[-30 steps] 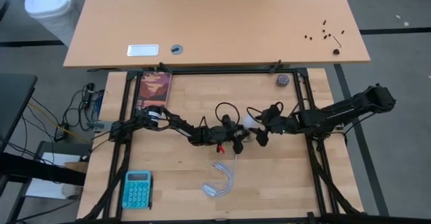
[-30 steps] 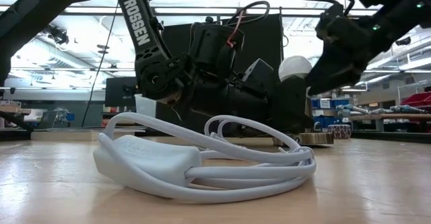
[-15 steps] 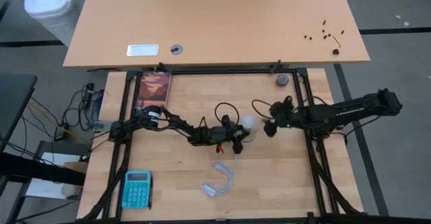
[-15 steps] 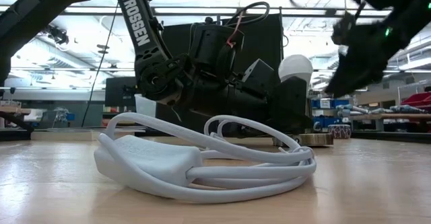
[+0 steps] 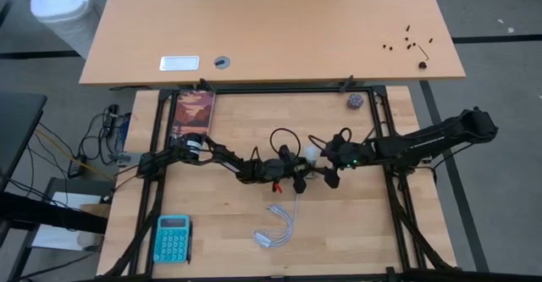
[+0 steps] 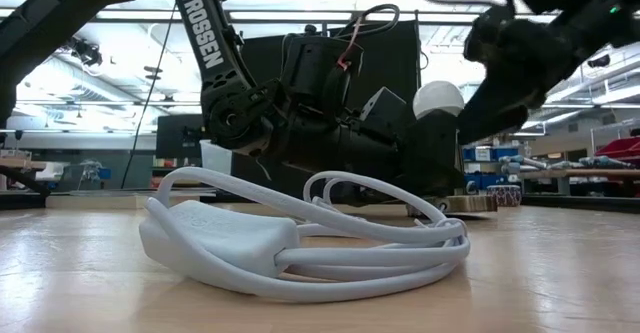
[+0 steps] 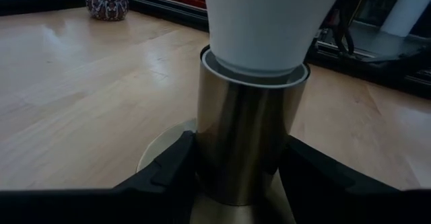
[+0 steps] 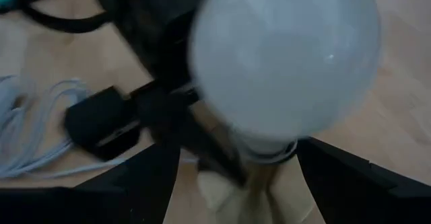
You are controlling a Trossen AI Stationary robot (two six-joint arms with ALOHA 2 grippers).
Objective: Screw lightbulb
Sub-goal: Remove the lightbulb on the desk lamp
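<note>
Your left pincer (image 5: pixel 303 178) gripped the smooth brass-coloured cylindrical socket (image 7: pixel 248 140) near the middle of the pale wood-grain table (image 5: pixel 229 210), its two dark fingers (image 7: pixel 174 170) pressed against the metal on either side. The lightbulb (image 6: pixel 438 100), a matte white pear shape with a rounded dome, sat in that socket with its long axis upright, dome up and narrow neck down into the metal collar. Your right pincer (image 5: pixel 330 165) hovered just beside and above the bulb (image 8: pixel 286 59), its dark fingers spread wide on either side of the white globe and not visibly touching it. A coiled white cord (image 6: pixel 300 238) with a smooth, glossy plastic block at one end lay on the table nearer the front. A teal calculator (image 5: pixel 172 239) rested at the front left, and a small patterned ball (image 5: pixel 354 102) sat near the back right.
</note>
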